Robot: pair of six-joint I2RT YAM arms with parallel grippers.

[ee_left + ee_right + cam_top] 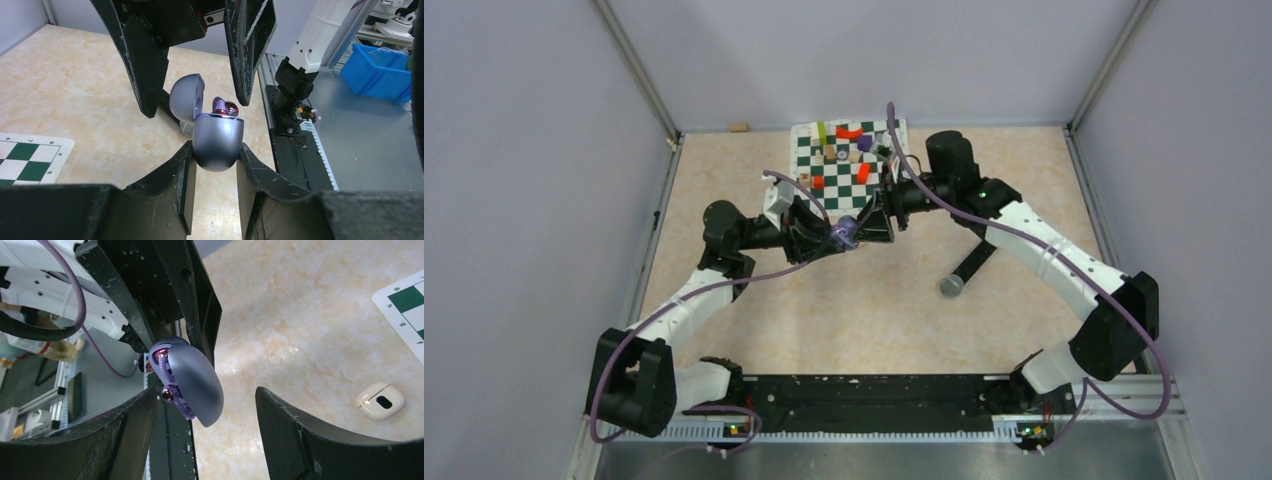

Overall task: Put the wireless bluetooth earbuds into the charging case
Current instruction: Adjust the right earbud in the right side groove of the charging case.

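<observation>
The lavender charging case [217, 142] hangs above the table with its lid [187, 97] swung open. My left gripper [215, 150] is shut on the case's body. Glossy purple earbuds [225, 106] sit in the case's top. In the right wrist view one earbud [168, 394] lies close to my near finger and another earbud [161, 357] sits higher, behind the lid [195, 385]. My right gripper [206, 395] faces the left one, open, its fingers on either side of the case. From above, the case [847, 233] shows between both grippers.
A black microphone [969, 268] with a grey head lies on the table under the right arm. A green checkered mat [849, 160] with several small coloured pieces lies at the back. A white earbud case [381, 401] rests on the table. A blue bin [380, 70] stands beyond the table's edge.
</observation>
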